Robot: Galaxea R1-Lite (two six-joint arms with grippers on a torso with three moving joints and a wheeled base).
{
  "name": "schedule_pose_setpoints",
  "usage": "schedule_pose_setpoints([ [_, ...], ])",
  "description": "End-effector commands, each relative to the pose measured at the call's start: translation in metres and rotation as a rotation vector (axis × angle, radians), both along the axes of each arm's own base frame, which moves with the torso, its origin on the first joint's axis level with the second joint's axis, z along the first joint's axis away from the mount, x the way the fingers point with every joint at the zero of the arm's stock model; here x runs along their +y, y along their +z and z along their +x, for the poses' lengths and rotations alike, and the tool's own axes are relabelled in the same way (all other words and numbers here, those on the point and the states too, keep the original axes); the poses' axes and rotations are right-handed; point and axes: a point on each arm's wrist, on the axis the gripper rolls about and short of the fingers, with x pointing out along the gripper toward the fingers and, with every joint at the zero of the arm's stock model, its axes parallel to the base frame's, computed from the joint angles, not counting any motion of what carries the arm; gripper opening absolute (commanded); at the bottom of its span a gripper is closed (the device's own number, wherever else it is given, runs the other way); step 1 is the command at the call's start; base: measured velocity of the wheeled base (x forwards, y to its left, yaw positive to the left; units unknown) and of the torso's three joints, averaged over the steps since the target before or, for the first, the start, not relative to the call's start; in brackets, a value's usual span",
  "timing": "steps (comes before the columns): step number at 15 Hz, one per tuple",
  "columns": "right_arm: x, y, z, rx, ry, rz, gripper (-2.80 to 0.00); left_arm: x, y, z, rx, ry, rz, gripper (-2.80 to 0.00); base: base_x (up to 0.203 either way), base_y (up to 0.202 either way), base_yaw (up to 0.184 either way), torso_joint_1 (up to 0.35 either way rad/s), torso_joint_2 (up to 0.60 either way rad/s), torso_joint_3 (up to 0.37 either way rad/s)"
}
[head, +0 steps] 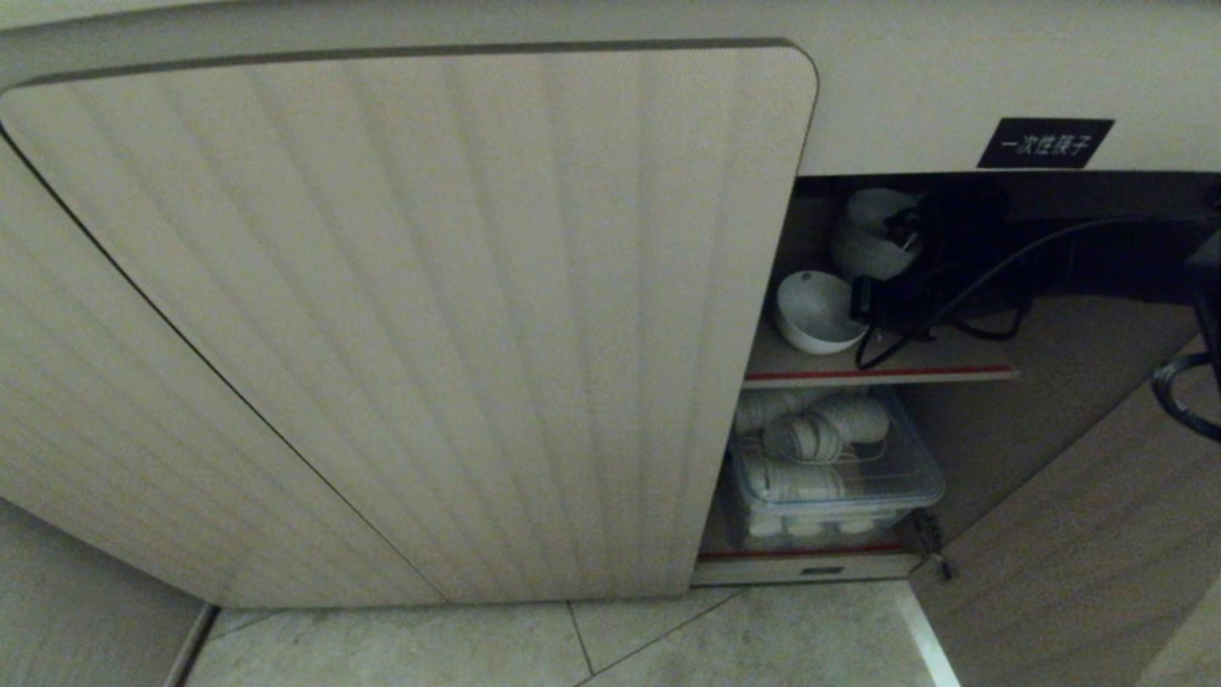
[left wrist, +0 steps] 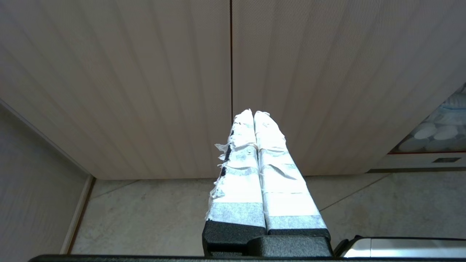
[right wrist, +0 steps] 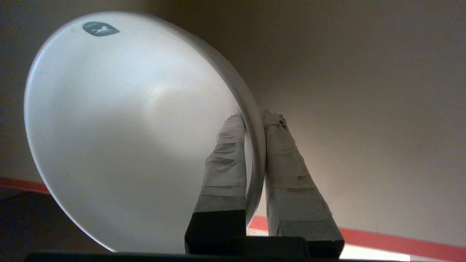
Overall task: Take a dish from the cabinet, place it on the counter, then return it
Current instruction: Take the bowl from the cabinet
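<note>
Pinching the dish (right wrist: 120,138) by its rim, the right hand (right wrist: 253,120) holds it tilted for carrying inside the cabinet (head: 429,315).

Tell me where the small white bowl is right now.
In the head view the bowl sits to the right, inside the open cabinet on its upper red-edged shelf, below a white pot, its rim pinched by the right claw.

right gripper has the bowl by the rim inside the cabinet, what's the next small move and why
Probably draw the bowl straight out through the cabinet's open right side. The right gripper is shut on its rim, one finger inside and one outside, and the bowl sits tilted at the red-edged upper shelf. The closed fluted door stands right beside it, so keep clear of its edge.
</note>
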Motion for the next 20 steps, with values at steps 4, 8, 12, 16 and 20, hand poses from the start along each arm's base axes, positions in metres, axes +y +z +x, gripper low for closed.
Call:
schedule_pose_setpoints([
  [4,0.000,0.004,-0.003,0.005,-0.011,0.028,-2.80,0.000,0.000,0.000,0.000,0.000,0.000,-2.80,0.000,0.000,0.000,0.000,0.00,0.000],
  [8,0.000,0.006,-0.007,0.033,-0.029,0.048,-2.80,0.000,0.000,0.000,0.000,0.000,0.000,-2.80,0.000,0.000,0.000,0.000,0.00,0.000],
  [12,0.000,0.005,-0.012,0.052,-0.026,0.045,-2.80,0.000,0.000,0.000,0.000,0.000,0.000,-2.80,0.000,0.000,0.000,0.000,0.00,0.000],
  [16,0.000,0.002,-0.019,0.078,-0.025,0.039,-2.80,0.000,0.000,0.000,0.000,0.000,0.000,-2.80,0.000,0.000,0.000,0.000,0.00,0.000],
  [20,-0.001,0.000,-0.023,0.095,-0.027,0.038,-2.80,0.000,0.000,0.000,0.000,0.000,0.000,-2.80,0.000,0.000,0.000,0.000,0.00,0.000],
])
